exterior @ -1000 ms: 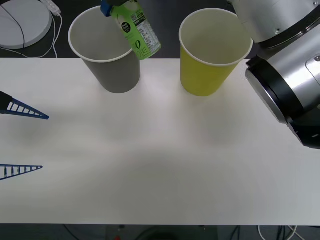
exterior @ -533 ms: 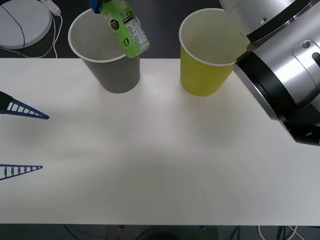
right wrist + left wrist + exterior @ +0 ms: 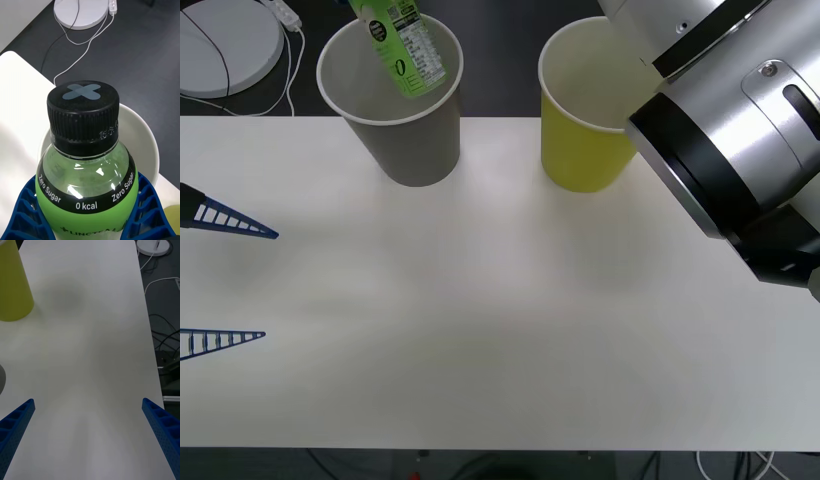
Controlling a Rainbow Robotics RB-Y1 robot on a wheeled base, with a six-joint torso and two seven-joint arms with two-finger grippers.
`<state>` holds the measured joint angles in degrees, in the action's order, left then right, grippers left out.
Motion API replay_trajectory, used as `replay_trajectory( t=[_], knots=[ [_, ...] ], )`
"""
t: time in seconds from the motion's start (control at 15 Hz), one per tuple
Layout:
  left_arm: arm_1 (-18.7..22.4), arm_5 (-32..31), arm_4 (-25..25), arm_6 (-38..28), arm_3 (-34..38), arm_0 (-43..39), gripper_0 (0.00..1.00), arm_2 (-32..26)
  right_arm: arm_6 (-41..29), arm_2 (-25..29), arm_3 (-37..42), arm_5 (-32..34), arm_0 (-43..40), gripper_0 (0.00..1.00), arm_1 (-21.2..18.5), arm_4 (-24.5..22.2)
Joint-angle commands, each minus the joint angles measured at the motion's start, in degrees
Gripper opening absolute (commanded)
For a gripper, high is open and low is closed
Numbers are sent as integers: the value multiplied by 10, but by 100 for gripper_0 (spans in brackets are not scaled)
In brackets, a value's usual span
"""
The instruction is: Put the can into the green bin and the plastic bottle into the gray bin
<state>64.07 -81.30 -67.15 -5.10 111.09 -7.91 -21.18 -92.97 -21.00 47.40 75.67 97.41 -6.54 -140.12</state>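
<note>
The plastic bottle (image 3: 402, 48), bright green with a black cap (image 3: 83, 112), hangs tilted over the mouth of the gray bin (image 3: 405, 140). My right gripper (image 3: 88, 225) is shut on its body, with blue fingers (image 3: 150, 210) on both sides. Under the bottle, the right wrist view shows the gray bin's white rim (image 3: 152, 146). The green bin (image 3: 585, 150) stands to the right of the gray one, also at the table's far edge. My left gripper (image 3: 270, 285) waits open at the table's left side, away from both bins. The can is out of view.
A white round disc (image 3: 220, 45) with a cable lies on the dark floor beyond the table's far left. My right arm's large silver body (image 3: 740, 130) hangs over the table's right side and covers part of the green bin. Cables (image 3: 161, 326) lie off the table's edge.
The right arm has swung left. The bottle has moved left and farther back, from the gray bin's right rim to over its opening. The left arm has not moved.
</note>
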Motion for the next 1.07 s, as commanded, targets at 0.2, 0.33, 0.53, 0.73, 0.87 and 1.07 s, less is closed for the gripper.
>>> replay_trajectory(
  t=[0.2, 0.33, 0.53, 0.73, 0.87, 1.07],
  knots=[
    [0, 0, 0, 0, 0, 0, 100, 0, 1, -7, -36, -47, 10, 0, 5, -2],
    [0, 0, 0, 0, 0, 0, 100, 0, 1, -10, -47, -60, 13, 0, 6, -2],
    [0, 0, 0, 0, 0, 0, 100, 0, 1, -13, -48, -65, 13, 0, 6, -2],
    [0, 0, 0, 0, 0, 0, 100, 0, 1, -13, -48, -65, 13, 0, 6, 0],
    [0, 0, 0, 0, 0, 0, 100, 0, 2, -13, -48, -67, 13, 83, 6, -3],
    [0, 0, 0, 0, 0, 0, 100, 0, 29, -13, -51, -76, 13, 100, 6, -1]
  ],
)
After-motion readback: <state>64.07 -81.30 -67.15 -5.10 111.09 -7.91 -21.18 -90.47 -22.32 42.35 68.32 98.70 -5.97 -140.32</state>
